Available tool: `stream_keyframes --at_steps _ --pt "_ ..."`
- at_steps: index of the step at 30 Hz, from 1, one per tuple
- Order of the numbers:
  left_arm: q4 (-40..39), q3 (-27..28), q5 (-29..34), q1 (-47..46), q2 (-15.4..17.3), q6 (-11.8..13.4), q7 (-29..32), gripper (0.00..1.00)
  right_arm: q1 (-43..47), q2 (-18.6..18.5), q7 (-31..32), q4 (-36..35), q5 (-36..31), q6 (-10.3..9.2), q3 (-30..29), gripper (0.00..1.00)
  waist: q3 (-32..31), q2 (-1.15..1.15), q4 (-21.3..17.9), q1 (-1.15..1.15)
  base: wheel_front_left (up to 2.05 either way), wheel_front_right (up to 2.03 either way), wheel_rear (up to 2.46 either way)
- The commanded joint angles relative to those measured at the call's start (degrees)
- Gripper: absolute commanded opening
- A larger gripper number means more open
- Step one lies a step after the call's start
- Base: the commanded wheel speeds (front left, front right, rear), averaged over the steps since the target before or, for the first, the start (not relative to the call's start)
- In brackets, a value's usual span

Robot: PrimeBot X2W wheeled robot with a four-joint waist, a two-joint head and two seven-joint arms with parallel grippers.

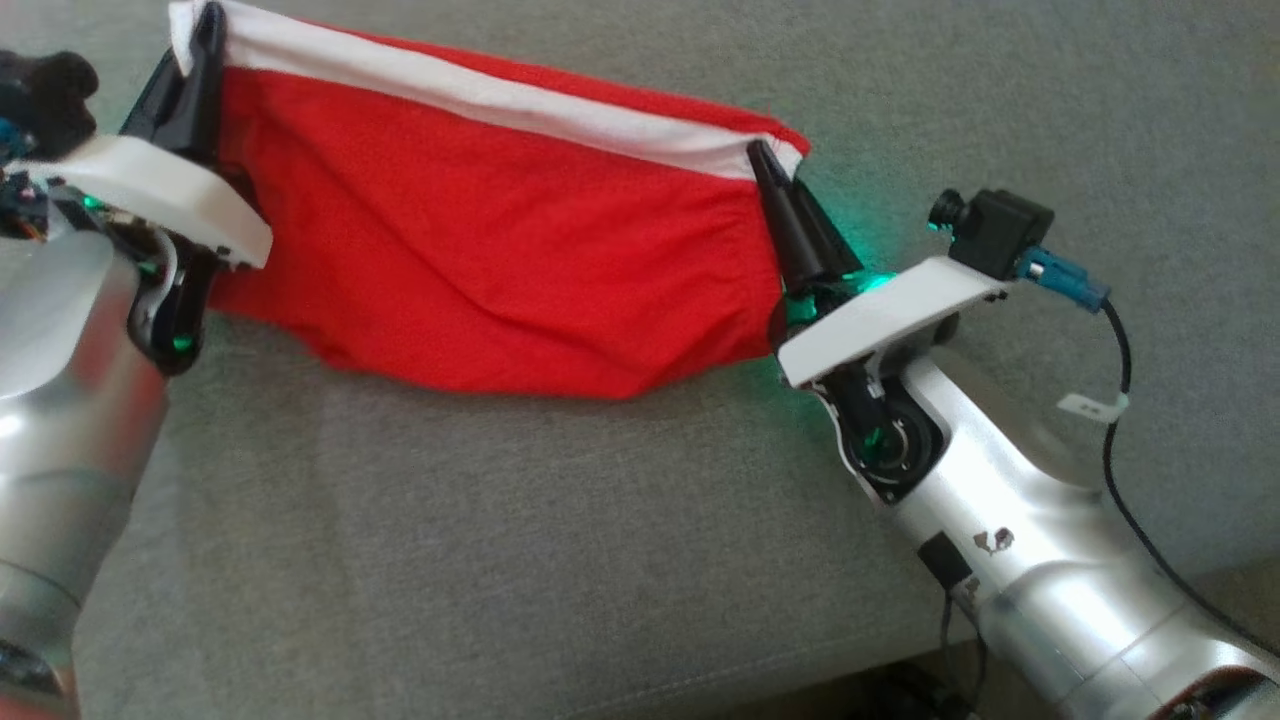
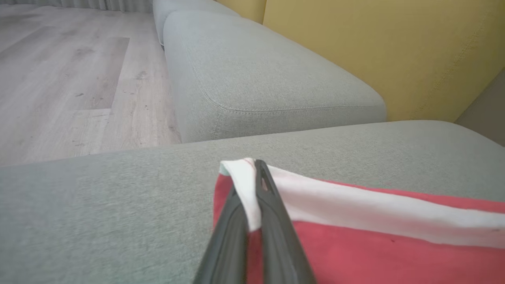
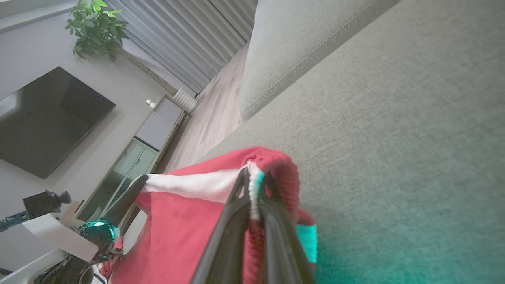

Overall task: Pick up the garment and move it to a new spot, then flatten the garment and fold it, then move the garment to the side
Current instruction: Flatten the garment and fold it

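Garment (image 1: 500,250), red fabric with a white band along its top edge, stretched across upper half of head view over grey woven sofa cushion (image 1: 500,560). Left claw (image 1: 208,30) clamped on band corner at upper left. Right claw (image 1: 765,160) clamped on opposite corner, right of centre. Lower edge sags, probably touching cushion, though the angle makes it hard to confirm.

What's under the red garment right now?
The grey fabric sofa cushion lies under the red cloth garment with a white band, whose lower edge seems to rest there. Anything beneath its middle is covered.
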Motion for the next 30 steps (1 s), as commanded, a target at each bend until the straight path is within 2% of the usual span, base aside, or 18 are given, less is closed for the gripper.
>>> stream_keyframes --at_steps 1,10,11,12,13,22,26,30 --pt "-0.26 0.28 -0.60 -3.07 3.07 0.09 -0.51 0.00 -0.14 1.18 -0.66 -1.64 -0.99 -0.04 -0.34 0.00 1.45 0.00 -1.31 -0.01 0.00 0.00 0.00" --pt "5.43 -5.21 -3.65 -5.71 3.13 0.09 -1.56 0.00 0.61 2.36 -0.68 -1.55 -3.27 -0.04 -1.11 0.00 2.09 0.00 -1.75 -0.01 0.00 0.00 0.00" --pt "5.79 -5.77 -3.99 -5.72 3.07 0.09 -1.73 0.05 0.69 2.43 -0.68 -1.51 -3.36 -0.04 -1.01 0.00 1.95 0.00 -1.66 -0.01 0.00 0.00 0.00" --pt "6.05 -6.34 -4.29 -5.75 2.94 0.09 -1.92 0.47 0.77 2.49 -0.68 -1.42 -3.45 -0.04 -1.07 0.20 1.80 0.00 -1.50 -0.01 0.00 0.00 0.00" --pt "6.23 -6.85 -4.68 -5.77 2.71 0.09 -2.12 1.00 0.87 2.52 -0.68 -1.14 -3.63 -0.04 -0.99 1.00 1.61 0.00 -1.28 -0.01 0.00 0.00 0.00" --pt "8.06 -9.30 -8.17 -4.41 2.53 0.09 -4.15 1.00 3.01 1.29 -0.68 0.54 -6.69 -0.04 -3.49 1.00 -1.27 0.00 0.31 -0.01 0.00 0.00 0.00" --pt "9.71 -8.18 -8.85 -2.24 2.60 0.09 -4.67 1.00 5.46 0.35 -0.68 0.88 -9.44 -0.04 -5.89 1.00 -3.32 0.00 0.71 -0.01 0.00 0.00 0.00" --pt "9.12 -2.93 -6.75 0.34 2.01 0.62 -4.74 1.00 8.36 -0.19 -0.68 0.91 -13.78 -0.04 -11.33 1.00 -4.93 0.00 1.19 -0.01 0.00 0.00 0.00"
